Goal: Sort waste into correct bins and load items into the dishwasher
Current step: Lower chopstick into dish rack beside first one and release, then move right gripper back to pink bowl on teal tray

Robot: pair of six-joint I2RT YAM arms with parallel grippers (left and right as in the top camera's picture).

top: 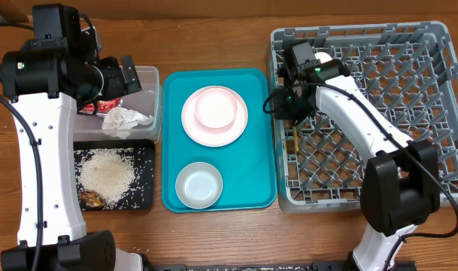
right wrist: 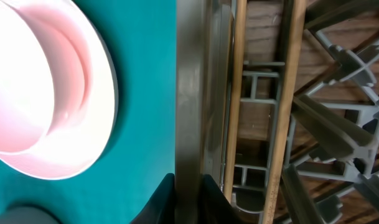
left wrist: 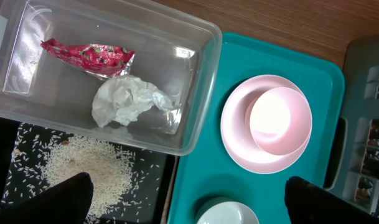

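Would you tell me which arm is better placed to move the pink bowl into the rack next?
Right, probably. The right pincer sits at the rack's tray-side wall, close to the tray with the bowl. The left pincer is open, but hovers across the tray, farther from the rack.

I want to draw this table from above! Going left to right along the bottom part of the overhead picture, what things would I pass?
Rice on the black tray → small grey-white bowl on the teal tray → dish rack.
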